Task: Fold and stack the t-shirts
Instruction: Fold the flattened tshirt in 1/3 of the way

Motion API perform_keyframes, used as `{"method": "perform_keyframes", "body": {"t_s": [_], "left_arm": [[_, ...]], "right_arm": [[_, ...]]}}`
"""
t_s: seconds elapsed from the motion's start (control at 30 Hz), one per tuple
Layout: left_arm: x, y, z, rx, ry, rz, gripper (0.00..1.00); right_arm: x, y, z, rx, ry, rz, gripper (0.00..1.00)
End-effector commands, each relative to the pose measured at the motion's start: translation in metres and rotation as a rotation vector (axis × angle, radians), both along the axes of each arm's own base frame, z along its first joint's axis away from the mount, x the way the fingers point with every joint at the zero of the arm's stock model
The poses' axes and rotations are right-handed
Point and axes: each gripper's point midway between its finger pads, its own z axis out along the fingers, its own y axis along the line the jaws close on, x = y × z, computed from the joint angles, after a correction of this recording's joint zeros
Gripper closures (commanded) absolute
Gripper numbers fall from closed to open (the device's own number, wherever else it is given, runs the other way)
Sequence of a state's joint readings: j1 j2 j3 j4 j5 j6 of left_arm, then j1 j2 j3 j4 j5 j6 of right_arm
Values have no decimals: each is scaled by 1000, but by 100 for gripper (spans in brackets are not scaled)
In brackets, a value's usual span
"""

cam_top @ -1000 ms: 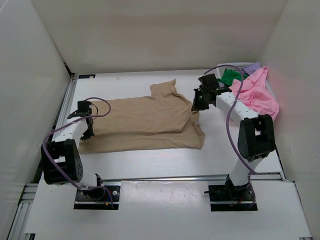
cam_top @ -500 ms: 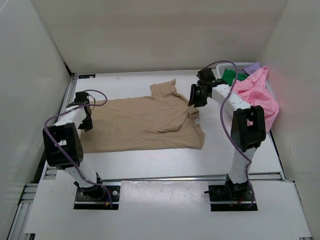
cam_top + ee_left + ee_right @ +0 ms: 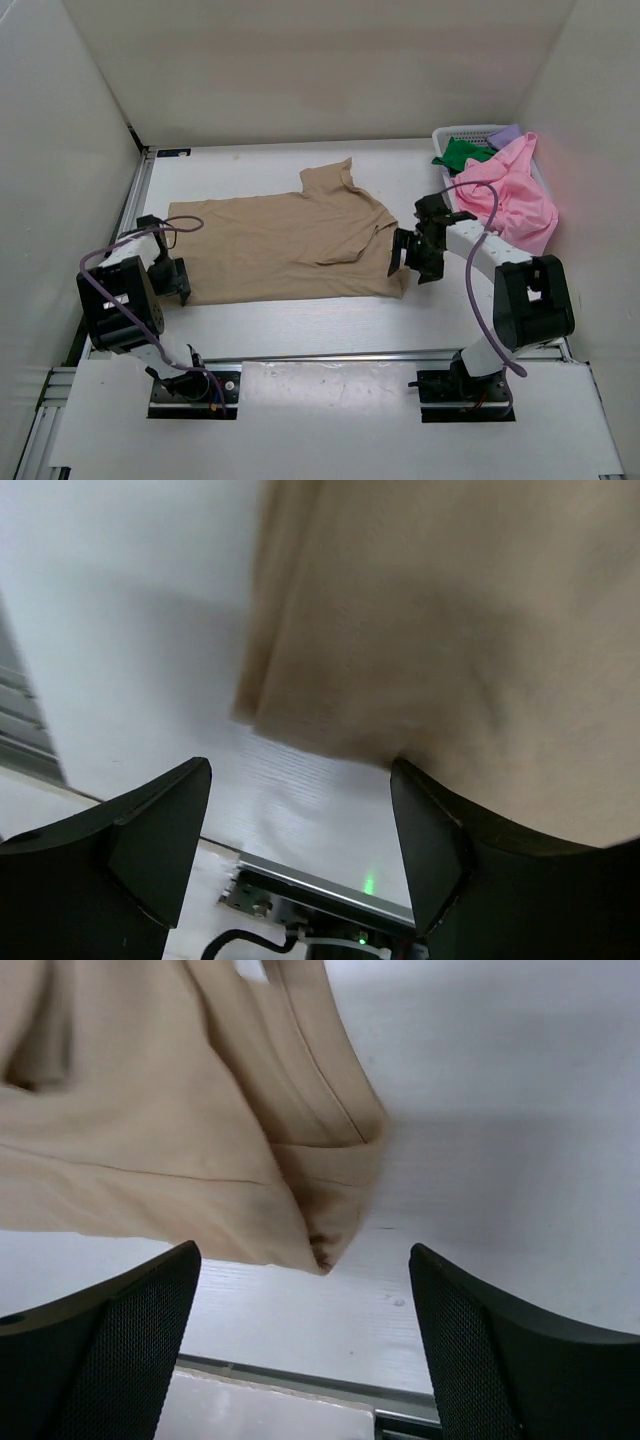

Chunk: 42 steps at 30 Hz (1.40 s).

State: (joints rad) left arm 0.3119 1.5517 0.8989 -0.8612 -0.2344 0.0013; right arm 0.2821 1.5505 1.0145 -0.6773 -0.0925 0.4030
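Both arms have pulled back toward the bottom of the top view since a second ago. The left arm went from the shirt's left edge down to its lower-left corner. The right arm went from the collar area down to the lower-right corner. Both sets of jaws were shut then and are spread wide now.

Left jaws: wide open, holding nothing. In the left wrist view the tan t-shirt fills the upper right, and its corner sits just ahead of the gap, clear of both jaws. Bare desk is on the left.

Right jaws: wide open, holding nothing. In the right wrist view the tan t-shirt takes the upper left. Its folded corner points down into the gap without touching either jaw. Bare desk is on the right.

The tan t-shirt lies spread mid-desk, about where it was, collar toward the right, with creases near its right side.

The rest are at the upper right of the top view:
- The pink t-shirt is draped over the white basket and spills onto the desk.
- The green t-shirt is bunched in the basket.
- The purple t-shirt shows only as a sliver at the far rim.
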Motion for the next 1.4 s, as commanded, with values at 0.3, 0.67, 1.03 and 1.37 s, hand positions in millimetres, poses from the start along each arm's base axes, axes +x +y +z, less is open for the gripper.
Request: {"method": "perform_keyframes", "body": {"t_s": [0.3, 0.67, 1.03, 1.37], "left_arm": [[10, -24, -27, -150, -7, -13, 69], [-29, 13, 2, 141, -11, 16, 90], [2, 52, 84, 487, -159, 30, 0], [101, -253, 139, 144, -448, -894, 15]], "right_arm": [[-40, 21, -59, 189, 173, -58, 76], [-104, -8, -36, 150, 193, -137, 100], [-154, -5, -46, 208, 226, -190, 100], [-156, -8, -51, 192, 239, -195, 100]]}}
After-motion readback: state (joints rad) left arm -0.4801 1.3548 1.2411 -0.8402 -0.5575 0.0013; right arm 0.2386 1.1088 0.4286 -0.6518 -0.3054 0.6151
